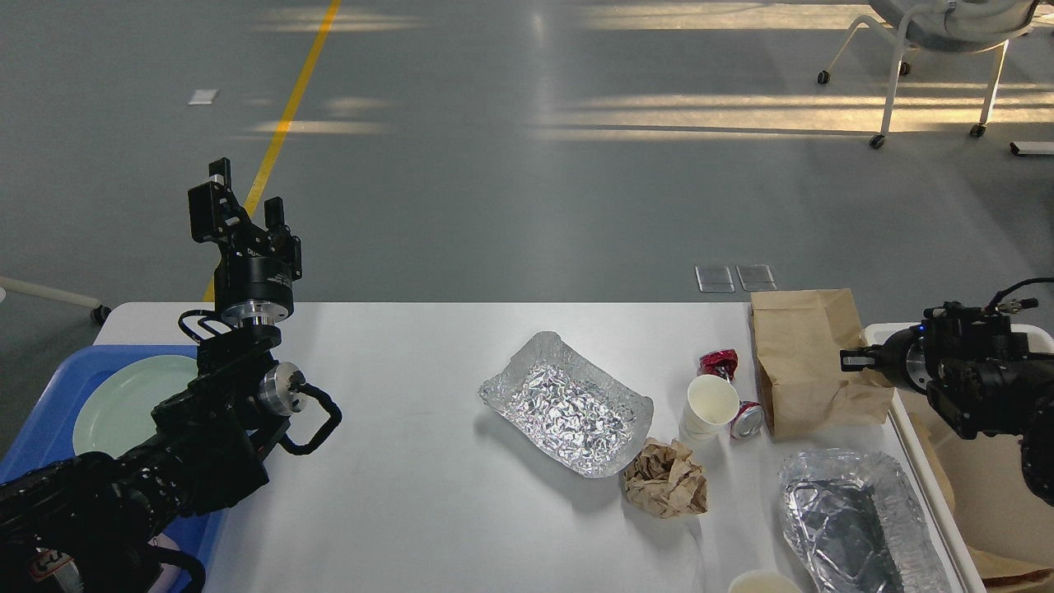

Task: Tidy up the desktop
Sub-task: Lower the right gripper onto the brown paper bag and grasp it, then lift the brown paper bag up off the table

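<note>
The white desktop [428, 511] holds a crinkled foil tray [568, 403], a white paper cup [711, 403], a crumpled brown paper ball [665, 478], a red wrapper [719, 361], a crushed can [747, 420] and a second foil tray [856, 519]. My right gripper [852, 360] is at the right edge, shut on the right side of a brown paper bag [803, 354], which stands partly lifted. My left gripper [239, 206] is open and empty, raised above the table's far left corner.
An off-white bin [930, 494] stands off the table's right edge, under my right arm. A blue tray [49, 428] with a pale green plate [123, 395] sits at the left. Another cup's rim [764, 583] shows at the bottom edge. A wheeled chair [939, 33] stands far back right.
</note>
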You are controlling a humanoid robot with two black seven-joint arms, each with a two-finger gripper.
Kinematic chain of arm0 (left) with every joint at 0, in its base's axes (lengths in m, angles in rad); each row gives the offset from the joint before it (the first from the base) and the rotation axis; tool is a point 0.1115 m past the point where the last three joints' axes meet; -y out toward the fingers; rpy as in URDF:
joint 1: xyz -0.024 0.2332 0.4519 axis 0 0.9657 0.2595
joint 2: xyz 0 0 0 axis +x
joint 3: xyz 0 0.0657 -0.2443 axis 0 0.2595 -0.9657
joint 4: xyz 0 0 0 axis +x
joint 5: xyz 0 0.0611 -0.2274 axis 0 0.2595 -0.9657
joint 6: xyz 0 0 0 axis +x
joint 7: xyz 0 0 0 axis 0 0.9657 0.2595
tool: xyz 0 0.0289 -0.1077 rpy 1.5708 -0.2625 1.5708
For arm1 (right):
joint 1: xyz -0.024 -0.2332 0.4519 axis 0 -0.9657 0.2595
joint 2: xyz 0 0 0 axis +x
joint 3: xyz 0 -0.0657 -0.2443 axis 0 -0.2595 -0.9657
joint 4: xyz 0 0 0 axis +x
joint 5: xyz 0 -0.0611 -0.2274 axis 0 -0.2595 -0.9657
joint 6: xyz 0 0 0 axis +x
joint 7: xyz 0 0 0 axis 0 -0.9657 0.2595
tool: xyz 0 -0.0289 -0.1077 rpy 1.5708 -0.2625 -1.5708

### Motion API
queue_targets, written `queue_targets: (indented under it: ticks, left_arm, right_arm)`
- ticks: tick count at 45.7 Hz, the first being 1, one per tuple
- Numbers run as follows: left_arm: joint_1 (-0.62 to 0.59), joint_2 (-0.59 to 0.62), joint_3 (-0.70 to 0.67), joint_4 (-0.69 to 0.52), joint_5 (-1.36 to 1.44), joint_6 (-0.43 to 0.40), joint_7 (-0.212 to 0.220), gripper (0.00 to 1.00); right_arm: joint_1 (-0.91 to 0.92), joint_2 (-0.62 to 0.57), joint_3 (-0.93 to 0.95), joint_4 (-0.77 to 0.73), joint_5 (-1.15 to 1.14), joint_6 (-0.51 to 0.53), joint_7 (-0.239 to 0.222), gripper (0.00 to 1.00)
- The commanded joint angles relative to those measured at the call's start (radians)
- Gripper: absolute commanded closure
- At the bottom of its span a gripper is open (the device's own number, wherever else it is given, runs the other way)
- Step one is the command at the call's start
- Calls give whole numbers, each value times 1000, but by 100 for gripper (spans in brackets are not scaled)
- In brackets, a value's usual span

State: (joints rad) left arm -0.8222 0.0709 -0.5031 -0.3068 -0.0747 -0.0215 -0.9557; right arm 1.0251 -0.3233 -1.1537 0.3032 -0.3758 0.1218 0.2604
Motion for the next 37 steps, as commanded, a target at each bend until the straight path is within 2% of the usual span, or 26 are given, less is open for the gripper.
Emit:
queue_targets:
  ticks: [1,4,9,14,23,29,37]
  left_arm:
    - [0,1,0,0,1,0,0,4]
    - [0,1,0,0,-1,0,0,4]
    - [0,1,0,0,1,0,0,4]
    - [0,0,0,0,-1,0,0,4]
    - [0,1,0,0,-1,0,0,4]
    - [0,1,0,0,-1,0,0,4]
    - [0,1,0,0,-1,0,0,4]
  right_arm:
    - [21,-5,5,7,0,-1,8,100]
    - [46,-5,6,14,0,1,22,100]
    - [96,-8,-6,14,0,10,75,100]
    - [171,-56,-31,17,-2,16,108,100]
    - [341,-94,-93,17,-3,99,190,100]
    - [495,-112,-113,19,-3,215,266,100]
    - [729,-119,-113,22,-2,479,381,100]
